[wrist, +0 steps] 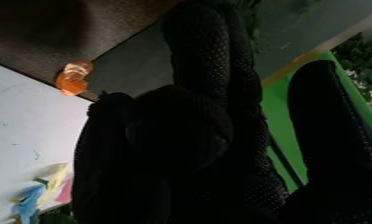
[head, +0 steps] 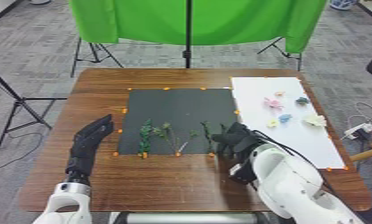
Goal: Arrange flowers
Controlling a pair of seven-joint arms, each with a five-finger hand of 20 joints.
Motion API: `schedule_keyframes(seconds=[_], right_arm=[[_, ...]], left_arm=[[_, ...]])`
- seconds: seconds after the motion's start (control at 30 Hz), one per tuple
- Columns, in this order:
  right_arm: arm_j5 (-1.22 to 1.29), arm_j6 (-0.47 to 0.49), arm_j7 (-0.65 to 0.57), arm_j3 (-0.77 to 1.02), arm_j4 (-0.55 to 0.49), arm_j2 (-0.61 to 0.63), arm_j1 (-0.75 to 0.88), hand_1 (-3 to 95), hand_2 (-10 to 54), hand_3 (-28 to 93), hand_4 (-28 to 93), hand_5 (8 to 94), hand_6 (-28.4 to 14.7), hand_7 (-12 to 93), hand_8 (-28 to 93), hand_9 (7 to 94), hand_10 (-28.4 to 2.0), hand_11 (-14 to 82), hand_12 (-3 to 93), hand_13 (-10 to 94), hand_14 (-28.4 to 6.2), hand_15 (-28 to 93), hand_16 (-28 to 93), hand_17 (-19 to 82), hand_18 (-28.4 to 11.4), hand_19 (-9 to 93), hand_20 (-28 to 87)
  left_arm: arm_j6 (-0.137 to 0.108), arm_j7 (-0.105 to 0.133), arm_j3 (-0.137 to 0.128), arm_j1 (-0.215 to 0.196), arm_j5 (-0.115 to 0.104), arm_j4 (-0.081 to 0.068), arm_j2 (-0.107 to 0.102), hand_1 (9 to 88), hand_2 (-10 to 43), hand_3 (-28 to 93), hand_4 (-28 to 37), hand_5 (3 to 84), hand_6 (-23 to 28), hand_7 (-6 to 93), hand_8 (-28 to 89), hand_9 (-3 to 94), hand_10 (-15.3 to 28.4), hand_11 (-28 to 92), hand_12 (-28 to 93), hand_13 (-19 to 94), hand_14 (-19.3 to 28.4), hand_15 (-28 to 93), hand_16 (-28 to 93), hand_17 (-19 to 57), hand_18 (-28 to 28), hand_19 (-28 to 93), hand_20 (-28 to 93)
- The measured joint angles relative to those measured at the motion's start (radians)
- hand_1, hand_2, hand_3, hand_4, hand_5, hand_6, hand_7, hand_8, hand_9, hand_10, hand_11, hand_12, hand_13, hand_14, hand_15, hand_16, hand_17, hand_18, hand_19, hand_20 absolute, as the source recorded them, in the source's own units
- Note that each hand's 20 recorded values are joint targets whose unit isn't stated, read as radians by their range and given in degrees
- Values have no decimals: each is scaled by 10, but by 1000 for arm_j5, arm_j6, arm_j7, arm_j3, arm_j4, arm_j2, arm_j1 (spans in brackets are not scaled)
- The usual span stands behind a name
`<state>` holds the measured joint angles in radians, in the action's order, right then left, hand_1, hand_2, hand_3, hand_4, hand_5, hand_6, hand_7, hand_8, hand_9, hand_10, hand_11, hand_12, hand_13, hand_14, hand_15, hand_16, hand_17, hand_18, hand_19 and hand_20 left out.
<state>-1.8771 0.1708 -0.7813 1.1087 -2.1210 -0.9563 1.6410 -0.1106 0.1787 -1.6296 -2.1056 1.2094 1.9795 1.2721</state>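
Flower arranging at the wooden table [head: 165, 192] stands at the stem-laying step, in my judgement. The green stems [head: 145, 136] lie in a rough row along the lower part of the dark mat [head: 178, 102], at the centre of the frame. Flower heads are on the white board [head: 262, 142], right of centre: a pink flower [head: 273, 103], a blue flower [head: 285, 118], a yellow flower [head: 273, 123], a white flower [head: 316, 120] and a dark teal flower [head: 302, 101], all apart from the stems. The right hand [head: 239, 141] is at the mat's lower right corner, just beside the rightmost stem [head: 223, 128]; whether it is spread, closed or pinching anything, I cannot tell. The left hand [head: 92, 137] lies left of the mat, fingers straight and pressed together, holding nothing. Assessment: greenery is largely placed, blooms are outstanding. The next move likely calls for leaving that rightmost stem in line with its neighbours, then lifting clear and fetching a bloom from the board to set at a stem's upper end. Risk noted: a low pass could drag the light stems askew.
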Motion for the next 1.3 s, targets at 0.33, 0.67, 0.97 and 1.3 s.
schedule_keyframes(seconds=[0.33, 0.67, 0.97, 1.3], right_arm=[[-116, -326, 89, 143, -78, 56, 93, 340, 7, 599, -84, 671, -31, 127, -53, 759, -171, 217, 254, 860, -74, 556, 348, 602, -135, 932, 526], [-216, -109, 4, 187, 37, 180, 15, 379, -91, 625, -95, 570, -24, 94, -53, 677, -187, 182, 248, 816, -86, 574, 328, 582, -135, 932, 491], [-235, -111, 5, 62, 175, 190, -45, 427, -95, 639, -104, 575, 7, 104, -68, 692, -177, 209, 252, 835, -69, 575, 321, 592, -123, 932, 477], [-318, -123, 5, 36, 206, 189, -38, 622, -95, 556, -122, 683, -26, 148, 78, 826, -116, 83, 392, 883, -39, 546, 330, 634, -89, 932, 442]], left_arm=[[0, 0, 0, 0, -1, 0, 0, 276, -55, 661, -180, 444, 35, 110, -50, 401, 119, 154, 157, 294, 160, 198, 41, 5, 148, 84, 199], [4, -4, 1, 3, 0, 0, 1, 277, -55, 662, -180, 446, 36, 109, -51, 402, 119, 155, 157, 293, 159, 197, 41, 5, 148, 83, 199], [11, -5, 1, 6, 1, 0, 1, 276, -55, 662, -180, 448, 35, 109, -52, 407, 120, 158, 157, 294, 161, 197, 41, 4, 148, 82, 199], [17, -5, -1, 5, 1, 0, 2, 277, -55, 663, -180, 452, 37, 111, -51, 414, 122, 163, 158, 296, 162, 200, 41, 5, 149, 82, 197]])
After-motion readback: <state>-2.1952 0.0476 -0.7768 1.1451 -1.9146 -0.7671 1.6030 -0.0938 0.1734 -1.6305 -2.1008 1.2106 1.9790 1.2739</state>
